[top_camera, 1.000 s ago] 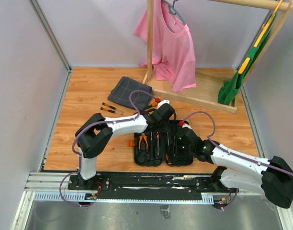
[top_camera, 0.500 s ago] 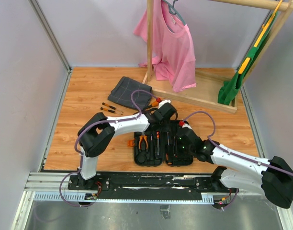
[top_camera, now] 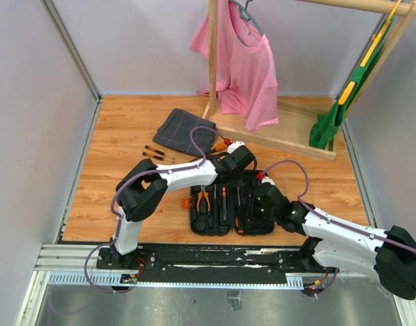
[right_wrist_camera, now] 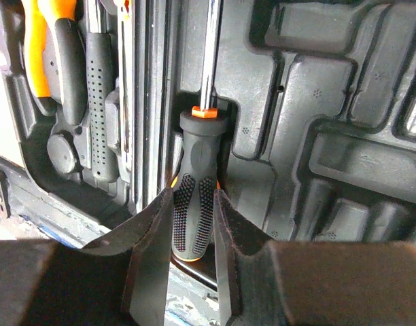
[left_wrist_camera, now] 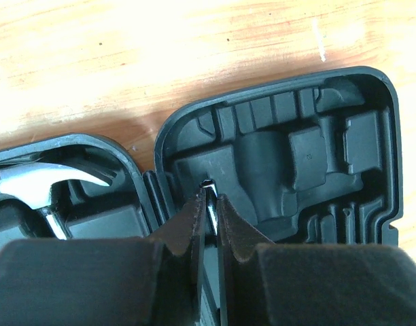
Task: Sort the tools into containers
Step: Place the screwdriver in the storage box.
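Note:
The black tool case [top_camera: 266, 227] lies open near the arms. Its left half holds orange-handled pliers [top_camera: 203, 199], a hammer and slim screwdrivers. My right gripper [right_wrist_camera: 193, 197] is shut on the black dotted handle of a screwdriver [right_wrist_camera: 198, 146] lying in the right half [right_wrist_camera: 344, 156]. My left gripper [left_wrist_camera: 211, 197] is at the case's far edge [top_camera: 240, 165], shut on a thin metal shaft, seemingly that screwdriver's tip. The hammer head [left_wrist_camera: 52, 180] shows left of the hinge. Two more screwdrivers [top_camera: 157, 155] lie on the wooden table.
A dark grey checked cloth [top_camera: 184, 131] lies beyond the case. A wooden rack base [top_camera: 276, 136] runs behind it, with a pink shirt [top_camera: 245, 68] and a green garment [top_camera: 337, 109] hanging. Pliers [right_wrist_camera: 48, 47] and the hammer handle [right_wrist_camera: 99, 102] fill the left half.
The left wrist has edged slightly to the right along the case's far edge. The right arm has shifted a little. Both grips stay closed.

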`<act>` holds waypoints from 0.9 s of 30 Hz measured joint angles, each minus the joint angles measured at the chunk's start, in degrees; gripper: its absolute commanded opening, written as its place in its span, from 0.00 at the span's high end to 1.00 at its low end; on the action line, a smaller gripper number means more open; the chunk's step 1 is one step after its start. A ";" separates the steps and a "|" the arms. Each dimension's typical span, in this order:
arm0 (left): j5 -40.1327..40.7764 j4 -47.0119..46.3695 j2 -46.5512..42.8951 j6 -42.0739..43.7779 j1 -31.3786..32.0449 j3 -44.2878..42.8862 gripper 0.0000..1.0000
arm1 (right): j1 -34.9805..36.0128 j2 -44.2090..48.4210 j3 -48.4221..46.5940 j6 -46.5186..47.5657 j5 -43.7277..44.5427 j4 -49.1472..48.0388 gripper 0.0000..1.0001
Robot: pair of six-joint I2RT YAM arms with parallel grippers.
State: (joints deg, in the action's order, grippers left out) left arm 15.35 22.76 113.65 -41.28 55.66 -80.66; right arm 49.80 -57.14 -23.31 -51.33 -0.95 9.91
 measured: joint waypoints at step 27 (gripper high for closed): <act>0.66 1.86 2.62 -2.05 0.46 -2.40 0.99 | 2.67 -6.32 -5.75 -1.86 5.49 6.29 0.99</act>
State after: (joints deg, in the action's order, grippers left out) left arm 16.01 24.62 116.27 -43.33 56.12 -83.07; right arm 52.47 -63.46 -29.06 -53.19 4.54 16.21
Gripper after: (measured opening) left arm 0.073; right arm 0.274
